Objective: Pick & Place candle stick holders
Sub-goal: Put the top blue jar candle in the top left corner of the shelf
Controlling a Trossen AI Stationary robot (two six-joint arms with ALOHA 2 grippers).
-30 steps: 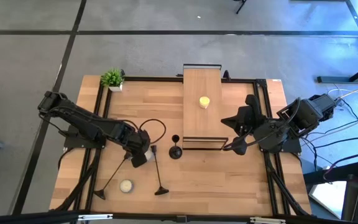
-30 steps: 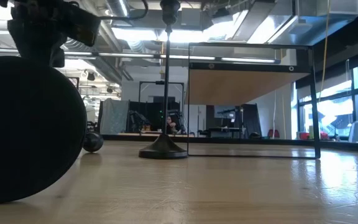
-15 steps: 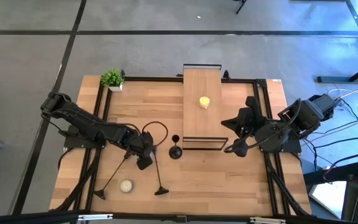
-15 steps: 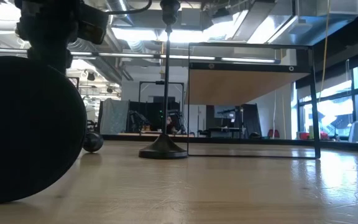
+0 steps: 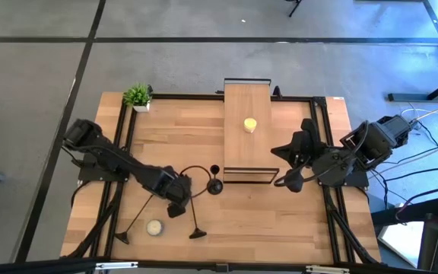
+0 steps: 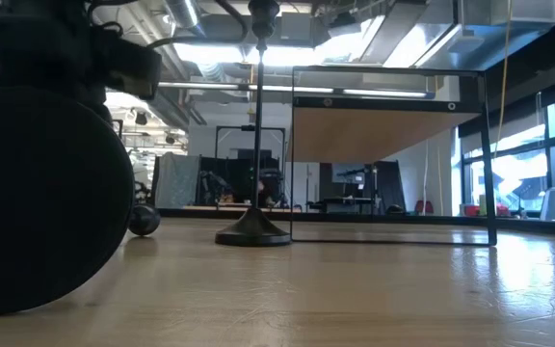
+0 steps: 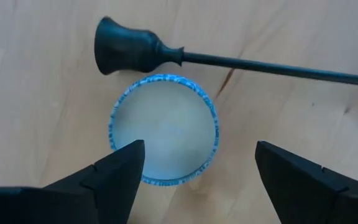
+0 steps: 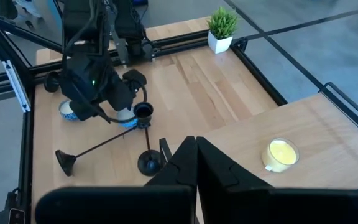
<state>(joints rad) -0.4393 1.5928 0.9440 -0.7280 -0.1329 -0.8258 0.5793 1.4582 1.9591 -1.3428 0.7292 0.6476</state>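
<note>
Three black candle stick holders are on the table. A tall one (image 5: 214,183) stands upright on its round base beside the raised shelf. Another tall one (image 5: 191,209) lies on its side, its cup (image 7: 123,53) just past a blue-rimmed white candle (image 7: 163,121). The third tall one (image 5: 138,216) lies slanting toward the near left. My left gripper (image 5: 175,205) (image 7: 199,148) hangs open over that candle, one finger on either side and pointing down; I cannot tell whether they touch it. My right gripper (image 5: 284,181) (image 8: 195,152) is shut and holds nothing, off the shelf's near right corner.
A wooden shelf (image 5: 247,144) on a black frame stands mid-table with a yellow candle (image 5: 249,124) on it. A second white candle (image 5: 154,227) sits near the front left. A small green plant (image 5: 137,97) stands at the far left corner. Black rails border the table.
My left gripper has moved a little toward the table's near edge and has opened over the white candle. The holders have stayed where they were.
</note>
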